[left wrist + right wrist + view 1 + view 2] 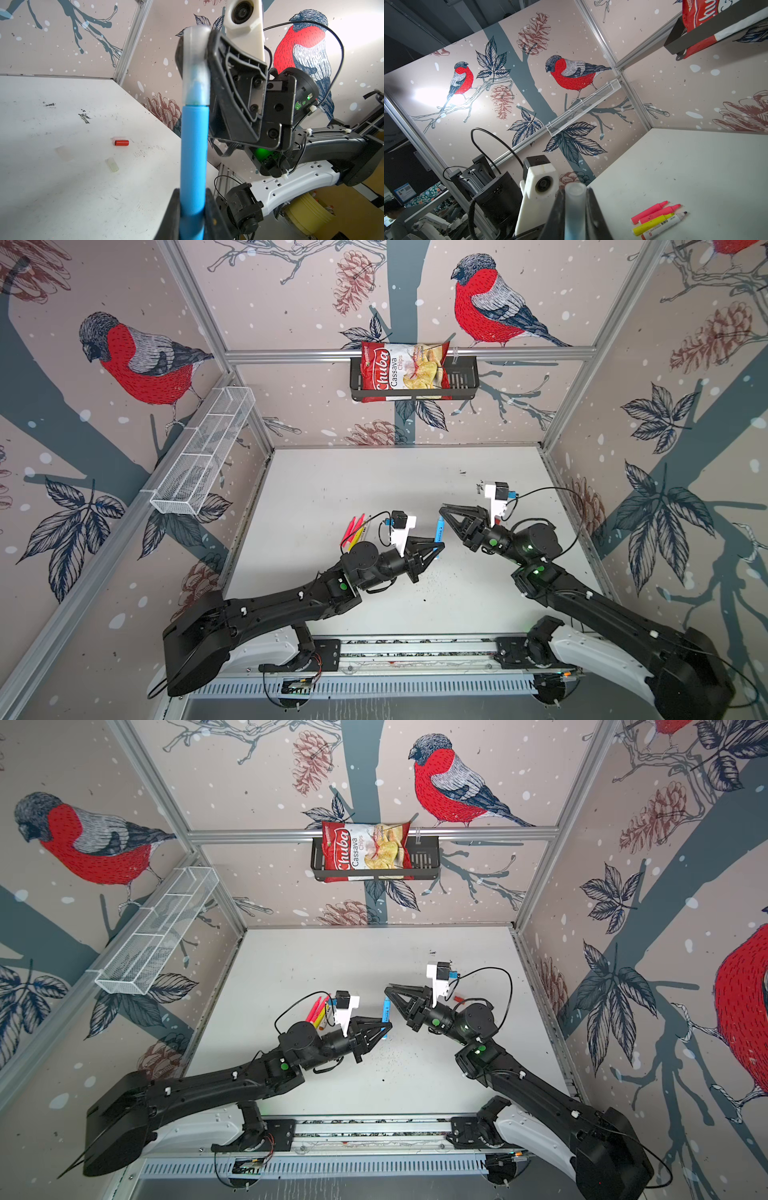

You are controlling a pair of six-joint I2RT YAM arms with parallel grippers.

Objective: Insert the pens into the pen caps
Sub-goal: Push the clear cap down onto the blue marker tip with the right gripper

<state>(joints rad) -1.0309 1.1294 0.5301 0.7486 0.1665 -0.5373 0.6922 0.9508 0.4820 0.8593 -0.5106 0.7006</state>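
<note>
The white bench [374, 489], scuffed with dark marks, carries everything. Above its middle we see both arms reaching inward, their claws meeting tip to tip in both top views.

The left claw [436, 548] is clamped tight on the lower barrel of the blue pen [439, 531]. The pen is held clear of the bench and sticks out past the fingertips toward the right claw [443, 511]. The right claw is pinched closed on a translucent cap [195, 68]. In the left wrist view we see this cap sitting over the pen's tip, with blue showing through its lower part.

The four other pens [656, 218] lie side by side, touching, on the bench behind the left wrist. Two are pink, one is yellow and one is white-barrelled.

A red cap [121, 143] lies on its side on the bench. A whitish cap [112, 164] lies near it.
</note>
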